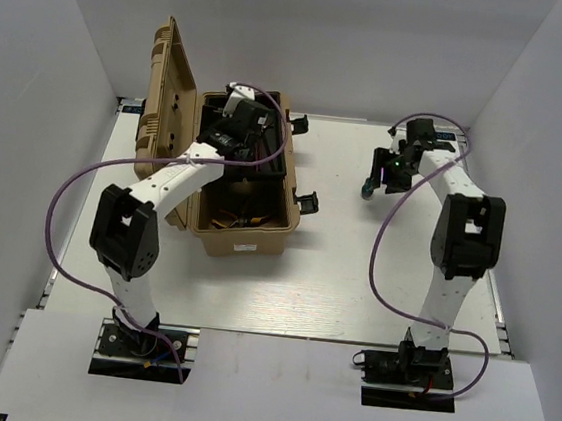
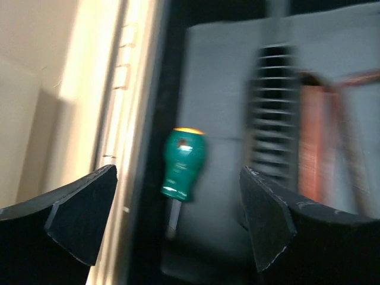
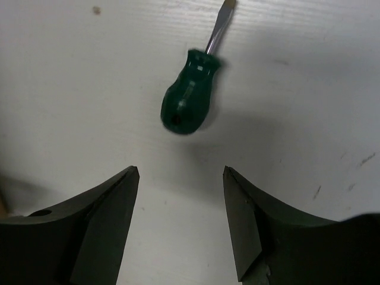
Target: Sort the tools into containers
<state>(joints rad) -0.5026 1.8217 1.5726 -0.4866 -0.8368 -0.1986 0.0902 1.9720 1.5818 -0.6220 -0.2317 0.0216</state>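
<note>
Showing screwdriver [image 2: 183, 166] in case [image 2: 139, 71], left wrist only

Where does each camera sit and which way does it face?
Top external: above and behind the bases, looking down on the table; both arms show, left end effector in the tan case.
Left wrist: faces into the case at a green screwdriver; open fingers show.
Right wrist: faces down at a second screwdriver on the table; open fingers show.
Shared: that second screwdriver also in top external.

2 green screwdrivers: boxed screwdriver [image 2: 183, 166], loose screwdriver [image 3: 189, 101]. 1 open tan case [image 1: 248, 239]. 1 orange-handled pliers [image 2: 312, 142], blurred, count unsure.
</note>
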